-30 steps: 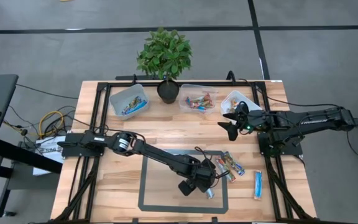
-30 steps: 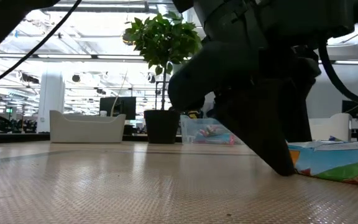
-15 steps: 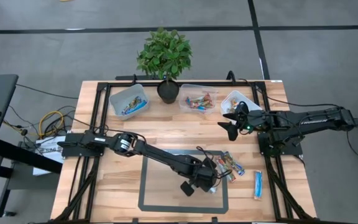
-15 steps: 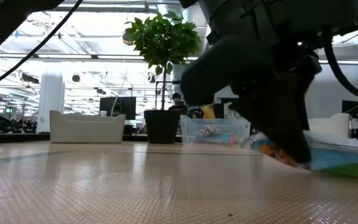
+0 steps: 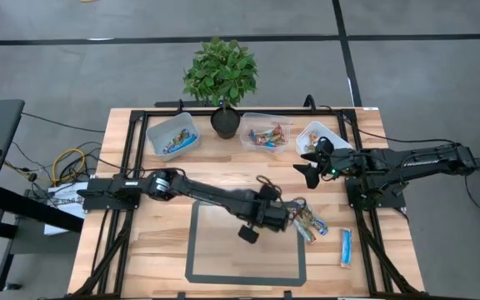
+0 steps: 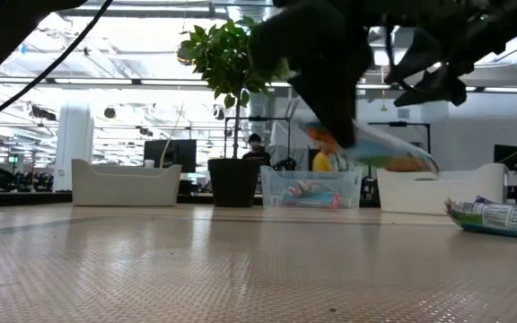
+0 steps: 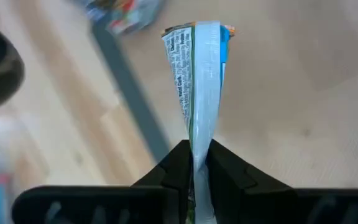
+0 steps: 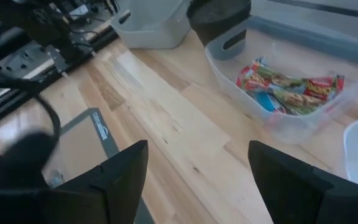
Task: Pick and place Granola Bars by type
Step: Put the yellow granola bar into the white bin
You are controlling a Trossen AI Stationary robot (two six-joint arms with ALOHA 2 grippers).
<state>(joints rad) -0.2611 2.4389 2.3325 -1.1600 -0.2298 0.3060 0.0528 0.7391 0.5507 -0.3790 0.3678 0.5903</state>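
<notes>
Left gripper (image 7: 194, 158) clamped on a granola bar (image 7: 201, 81), pinched at one end, lifted clear of the table (image 5: 165, 250). Right gripper (image 8: 194, 180) spread wide, empty, just short of the middle tub (image 8: 291, 93) holding red-wrapped bars. Best carried level, pinch firm, then released low over the matching tub.

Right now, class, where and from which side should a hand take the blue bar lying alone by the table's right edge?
Across the blue bar's narrow middle, straight from above: it lies flat, with clear wood along both long sides. The left hand is busy holding another bar.
</notes>
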